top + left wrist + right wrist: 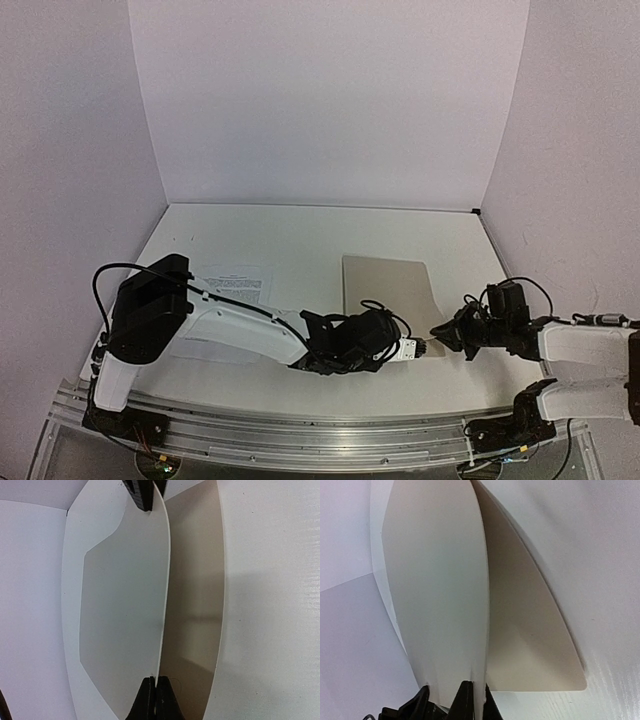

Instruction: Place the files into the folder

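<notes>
The tan folder [385, 290] lies right of the table's middle. Both grippers meet at its near right corner. My left gripper [418, 347] is shut on the edge of the folder's upper cover [125, 605], which is lifted off the tan lower leaf [195, 605]. My right gripper [437, 338] is closing on the same cover edge [440, 590], with the lower leaf [530, 640] flat on the table beside it. The white printed files [232, 284] lie at the left, partly under my left arm. No fastener strip shows.
The white table [300, 230] is closed in by pale walls at the back and both sides. My left arm stretches across the near part of the table. The right gripper's fingers [145, 492] show at the top of the left wrist view.
</notes>
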Robot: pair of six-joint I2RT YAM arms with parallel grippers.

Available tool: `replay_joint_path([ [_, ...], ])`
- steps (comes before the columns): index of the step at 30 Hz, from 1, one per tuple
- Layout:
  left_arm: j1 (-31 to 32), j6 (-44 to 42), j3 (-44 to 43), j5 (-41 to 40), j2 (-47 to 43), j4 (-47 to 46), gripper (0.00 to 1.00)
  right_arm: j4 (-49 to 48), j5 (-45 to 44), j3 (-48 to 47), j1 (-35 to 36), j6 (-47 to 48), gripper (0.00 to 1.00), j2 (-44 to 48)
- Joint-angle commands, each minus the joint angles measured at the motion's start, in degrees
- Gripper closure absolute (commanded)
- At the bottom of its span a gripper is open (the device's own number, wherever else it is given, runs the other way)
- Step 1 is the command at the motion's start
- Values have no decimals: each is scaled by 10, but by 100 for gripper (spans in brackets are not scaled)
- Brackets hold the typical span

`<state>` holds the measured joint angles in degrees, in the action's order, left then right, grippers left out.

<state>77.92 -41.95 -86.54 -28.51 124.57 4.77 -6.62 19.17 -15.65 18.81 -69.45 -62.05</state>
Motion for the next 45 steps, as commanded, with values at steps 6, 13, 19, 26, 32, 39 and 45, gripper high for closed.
replay_joint_path([
  [6,-43,20,-17,124,-71,87,18,213,-137,-200,18,123,100,10],
  [13,-103,25,23,240,-163,183,8,460,-293,-416,90,200,100,-35],
  [19,-241,163,-13,465,-204,317,9,656,-474,-628,247,192,100,-151],
  [26,-407,342,-7,581,-184,329,13,834,-578,-831,375,192,100,-407],
  [32,-487,395,-36,563,-99,311,25,841,-570,-966,443,217,100,-538],
  [39,-504,448,-125,592,10,269,27,819,-580,-1067,499,212,100,-595],
  [45,-511,450,-168,580,31,271,27,708,-511,-1043,511,240,79,-610],
])
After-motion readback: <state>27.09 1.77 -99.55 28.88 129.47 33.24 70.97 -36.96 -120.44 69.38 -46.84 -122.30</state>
